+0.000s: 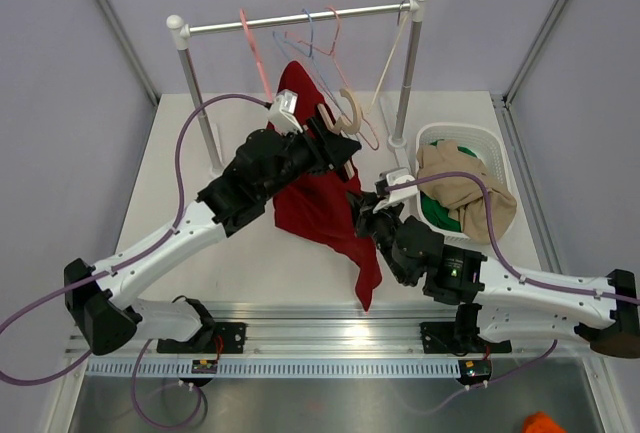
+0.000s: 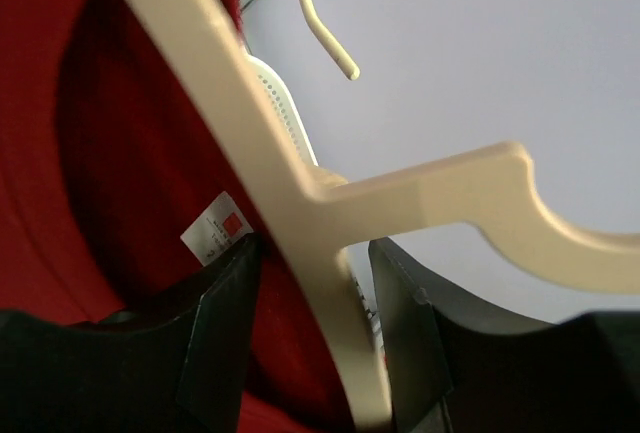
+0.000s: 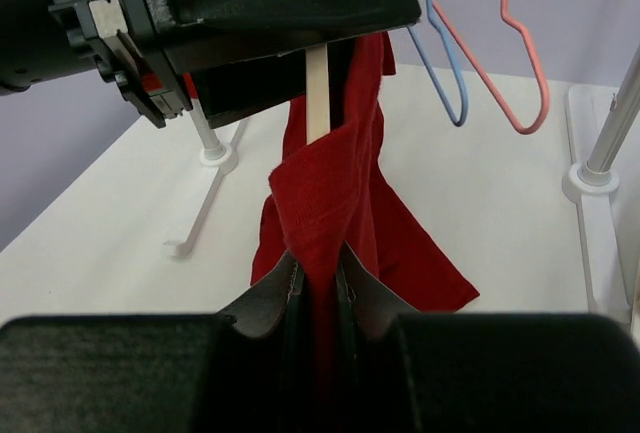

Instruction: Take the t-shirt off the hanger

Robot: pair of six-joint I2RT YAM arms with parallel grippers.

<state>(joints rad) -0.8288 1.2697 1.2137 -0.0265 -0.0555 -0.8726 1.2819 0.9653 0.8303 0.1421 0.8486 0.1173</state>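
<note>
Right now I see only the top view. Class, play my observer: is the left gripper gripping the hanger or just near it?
Observer: In the left wrist view the hanger passes through the left gripper with a gap on each side: open, not pinching.
Operator: And the right gripper?
Observer: Its wrist view shows the right gripper shut on a fold of the shirt.
Operator: Anything else I miss?
Observer: A white label with a red square shows inside the shirt, beside the hanger.

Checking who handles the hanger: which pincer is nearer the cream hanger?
Left. The left pincer straddles the cream hanger, one finger on each side. The right pincer sits lower down, clamped on the red t-shirt.
</note>
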